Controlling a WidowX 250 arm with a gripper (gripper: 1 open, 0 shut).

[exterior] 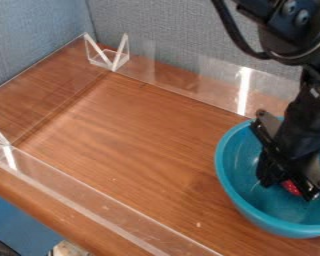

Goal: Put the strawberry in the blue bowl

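Camera view: claw [291, 181] shut inside blue bowl [243, 200], strawberry [292, 186] a red sliver, grip unclear.

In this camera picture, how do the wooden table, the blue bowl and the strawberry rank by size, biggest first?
1. Wooden table, by far the largest, filling most of the view.
2. Blue bowl, partly cut off at the picture's edge.
3. Strawberry, smallest: only a red speck shows beside the tool, so its full size is unclear.
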